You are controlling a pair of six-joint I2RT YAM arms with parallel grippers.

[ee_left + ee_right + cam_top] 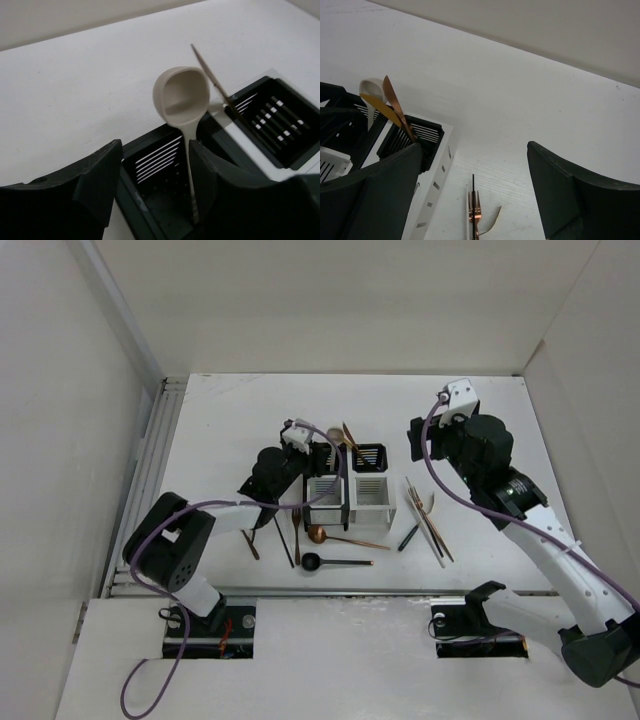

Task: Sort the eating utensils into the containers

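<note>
The caddy block (372,508) stands mid-table, two black compartments behind and two white in front. My left gripper (303,447) is open over the back-left black compartment (150,165). A pale spoon (181,94) stands in that compartment, its handle running down beside my right finger (210,170). A copper utensil (212,80) leans out of the other black compartment (280,125). My right gripper (416,438) is open and empty, above the table right of the caddy. Below it lie a copper fork (476,212) and a black stick.
In front of the caddy lie a copper spoon (322,534), a black spoon (312,561), a copper fork (297,528) and dark slim pieces (284,536). To the right lie pale chopsticks and other utensils (428,518). White walls enclose the table.
</note>
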